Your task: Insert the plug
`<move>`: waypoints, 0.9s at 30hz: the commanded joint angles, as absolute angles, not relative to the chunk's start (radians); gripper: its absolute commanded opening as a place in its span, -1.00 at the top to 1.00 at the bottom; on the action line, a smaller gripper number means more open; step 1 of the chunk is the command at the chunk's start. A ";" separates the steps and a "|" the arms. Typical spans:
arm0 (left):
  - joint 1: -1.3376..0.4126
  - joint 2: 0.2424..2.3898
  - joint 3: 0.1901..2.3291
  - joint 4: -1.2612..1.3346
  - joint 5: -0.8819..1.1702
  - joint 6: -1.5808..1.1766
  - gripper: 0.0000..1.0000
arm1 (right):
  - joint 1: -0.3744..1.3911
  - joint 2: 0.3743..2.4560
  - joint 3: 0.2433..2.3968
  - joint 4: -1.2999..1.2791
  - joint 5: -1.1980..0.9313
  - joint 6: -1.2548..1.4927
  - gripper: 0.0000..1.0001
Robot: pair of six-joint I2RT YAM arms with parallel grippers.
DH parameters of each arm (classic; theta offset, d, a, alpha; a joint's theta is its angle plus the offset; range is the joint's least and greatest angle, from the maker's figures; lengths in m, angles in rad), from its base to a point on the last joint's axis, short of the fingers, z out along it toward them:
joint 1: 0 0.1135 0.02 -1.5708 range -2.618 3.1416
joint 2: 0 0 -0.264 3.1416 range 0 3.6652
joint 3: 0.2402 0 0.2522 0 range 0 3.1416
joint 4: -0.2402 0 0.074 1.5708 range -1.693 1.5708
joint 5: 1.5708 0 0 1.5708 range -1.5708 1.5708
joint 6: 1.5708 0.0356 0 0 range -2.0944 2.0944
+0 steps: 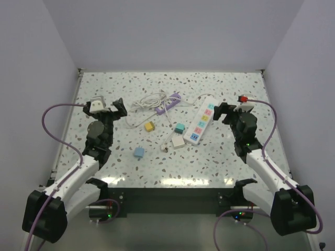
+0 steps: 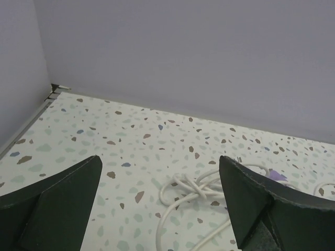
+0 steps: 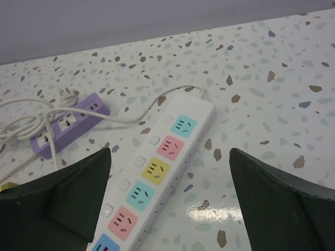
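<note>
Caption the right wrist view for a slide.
Open right gripper above a white power strip with colored sockets; purple power strip and white cable beyond, on a speckled table.

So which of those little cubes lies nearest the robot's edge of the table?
The light blue cube, alone in front. The yellow cube, teal cube and white cube all lie farther back.

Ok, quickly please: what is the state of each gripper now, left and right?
Left gripper: open, holding nothing.
Right gripper: open, holding nothing.
</note>
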State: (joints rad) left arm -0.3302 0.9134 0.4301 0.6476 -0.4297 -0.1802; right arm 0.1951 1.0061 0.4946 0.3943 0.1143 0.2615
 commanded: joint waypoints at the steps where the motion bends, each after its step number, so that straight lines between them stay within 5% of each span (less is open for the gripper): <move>1: -0.334 0.930 0.466 0.644 -0.509 -0.225 -1.00 | 0.193 0.991 0.529 0.380 0.117 0.261 -0.97; 15: -0.334 0.969 0.476 0.612 -0.571 -0.207 -1.00 | 0.209 1.005 0.535 0.400 0.008 0.213 -0.97; 27: -0.334 0.986 0.477 0.607 -0.523 -0.190 -1.00 | 0.611 1.166 0.629 0.247 0.096 0.230 -0.90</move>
State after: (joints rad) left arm -0.3302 0.9783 0.4671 0.5919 -0.5339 -0.2131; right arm 0.5121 1.1458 0.5880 0.3004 0.0593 0.2203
